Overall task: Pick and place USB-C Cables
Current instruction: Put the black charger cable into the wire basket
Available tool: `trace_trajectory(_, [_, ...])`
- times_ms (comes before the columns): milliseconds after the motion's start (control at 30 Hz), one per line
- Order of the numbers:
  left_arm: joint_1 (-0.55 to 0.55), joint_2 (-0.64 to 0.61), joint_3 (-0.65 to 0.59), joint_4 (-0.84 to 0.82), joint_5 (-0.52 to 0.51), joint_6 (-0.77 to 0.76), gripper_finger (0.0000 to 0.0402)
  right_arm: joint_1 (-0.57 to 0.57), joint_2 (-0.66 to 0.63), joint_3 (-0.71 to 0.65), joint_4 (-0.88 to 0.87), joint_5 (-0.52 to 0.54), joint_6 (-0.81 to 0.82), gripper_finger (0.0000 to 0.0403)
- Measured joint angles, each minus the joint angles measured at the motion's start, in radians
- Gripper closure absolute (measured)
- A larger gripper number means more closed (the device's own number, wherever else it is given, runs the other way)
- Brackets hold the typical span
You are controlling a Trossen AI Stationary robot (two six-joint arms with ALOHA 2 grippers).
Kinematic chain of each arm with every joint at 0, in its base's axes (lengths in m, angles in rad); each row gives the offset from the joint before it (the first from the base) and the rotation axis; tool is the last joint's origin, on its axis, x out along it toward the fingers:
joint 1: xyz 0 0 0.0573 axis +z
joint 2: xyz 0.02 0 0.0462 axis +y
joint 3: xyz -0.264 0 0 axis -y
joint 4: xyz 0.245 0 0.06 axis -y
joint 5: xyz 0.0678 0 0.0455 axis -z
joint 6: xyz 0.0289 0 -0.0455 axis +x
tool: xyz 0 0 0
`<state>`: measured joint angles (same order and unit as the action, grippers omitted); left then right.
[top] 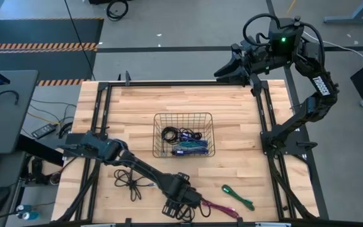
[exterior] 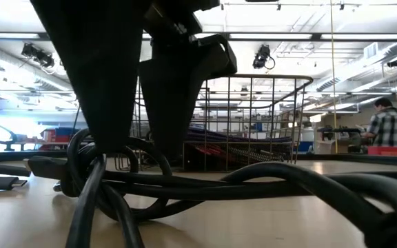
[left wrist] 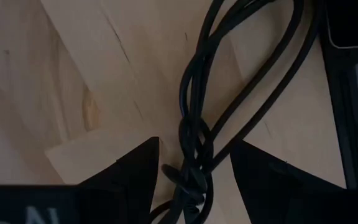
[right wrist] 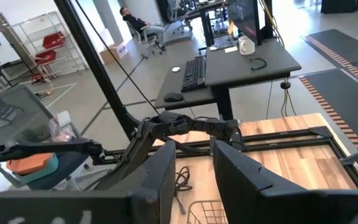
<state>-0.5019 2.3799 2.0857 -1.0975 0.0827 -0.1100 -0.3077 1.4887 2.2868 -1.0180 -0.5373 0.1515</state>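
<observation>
I am bringing the left end effector down over a thin black cable bundle lying on the pale wooden bench, at its near edge. Its two dark fingers are standing wide apart with the knotted strands running between them, not yet pinched, so I judge this to be the pick step. The next move calls for closing on the knot itself, since the loose loops could slip out.

Just beside the end effector, to its right in the high view, a magenta cable is lying on the wood, and a little further that way a green cable. To its other side, a second black cable tangle is sprawling.

Further off, mid-bench, the black wire basket is already holding several coiled cables; nothing is blocking the way there.

The right end effector is waiting at the far edge, jaws partly open and empty.
</observation>
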Motion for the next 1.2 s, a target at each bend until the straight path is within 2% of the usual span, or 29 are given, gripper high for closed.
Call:
trace_trajectory(500, [0.006,0.060,0.001,0.039,0.084,-0.009,0.0201,0.000,0.000,0.000,-0.005,0.000,-0.005,0.0290])
trace_trajectory(633, [0.013,0.061,0.001,0.043,0.085,-0.043,0.0245,0.000,0.000,0.000,-0.008,0.001,-0.005,0.0290])
trace_trajectory(833, [0.035,0.061,0.001,0.039,0.143,-0.132,0.0375,0.000,0.000,0.000,-0.008,0.001,-0.005,0.0290])
trace_trajectory(1067, [0.052,0.029,0.036,0.005,0.158,-0.168,0.0377,0.000,0.000,0.000,-0.009,0.001,0.001,0.0290])
trace_trajectory(1200, [0.061,-0.002,0.102,-0.033,0.167,-0.190,0.0377,-0.001,0.000,0.000,-0.010,0.001,0.002,0.0290])
